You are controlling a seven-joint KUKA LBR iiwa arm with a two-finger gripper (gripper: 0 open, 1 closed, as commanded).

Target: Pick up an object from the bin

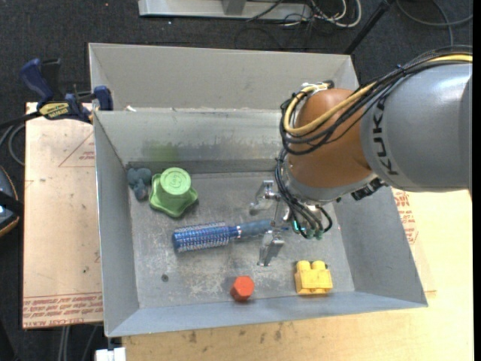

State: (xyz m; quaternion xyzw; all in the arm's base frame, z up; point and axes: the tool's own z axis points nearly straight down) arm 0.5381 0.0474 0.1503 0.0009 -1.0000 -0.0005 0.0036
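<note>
My gripper [265, 220] hangs low in the middle-right of the bin, its two metal fingers spread apart. One fingertip [262, 192] stands behind the handle end of a blue hairbrush [210, 235], the other fingertip [269, 253] in front of it. The brush lies flat, bristle head to the left, handle running right between the fingers. A yellow toy brick [313, 277] rests just right of the front finger. A small red-orange block [242, 288] sits near the front wall, left of the brick.
A green cup-like toy [173, 192] lies at the back left with a small dark blue-grey lump [139, 181] beside it. The arm's orange cover and cables hang over the bin's right side. Bare floor lies at the front left.
</note>
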